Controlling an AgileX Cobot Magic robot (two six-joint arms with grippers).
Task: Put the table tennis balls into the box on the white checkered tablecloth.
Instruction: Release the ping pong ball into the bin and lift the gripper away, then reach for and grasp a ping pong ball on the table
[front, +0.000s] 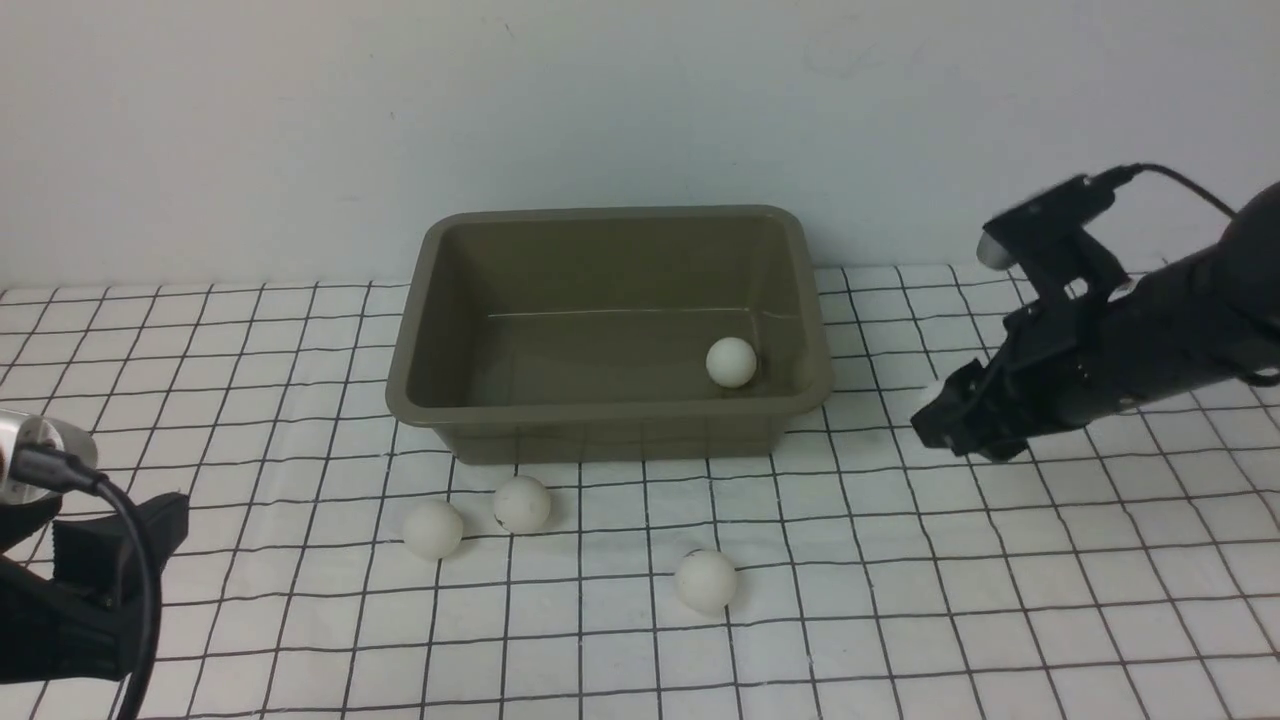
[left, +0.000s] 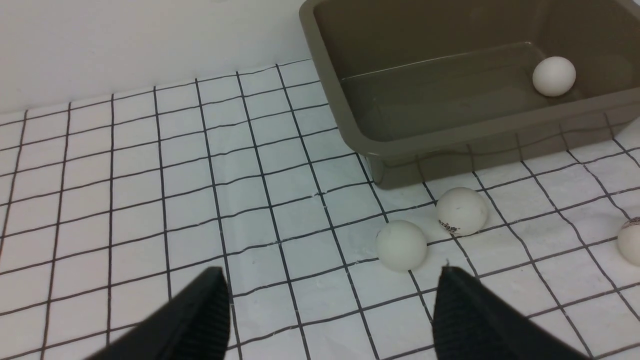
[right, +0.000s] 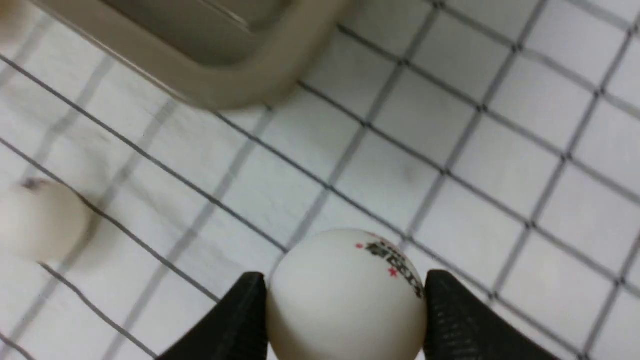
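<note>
The olive-grey box (front: 605, 412) stands on the white checkered tablecloth (front: 900, 620) with one table tennis ball (front: 731, 361) inside near its right wall. Three balls lie on the cloth in front of the box (front: 433, 528), (front: 521, 503), (front: 706, 580). My right gripper (front: 935, 405) is shut on a fifth ball (right: 345, 295) with a dark mark, held above the cloth to the right of the box. My left gripper (left: 330, 282) is open and empty at the front left, with the nearest ball (left: 401, 245) well to its right on the cloth.
A plain pale wall rises behind the box. The box corner (right: 235, 85) lies beyond the held ball in the right wrist view, with a blurred ball (right: 40, 220) at that frame's edge.
</note>
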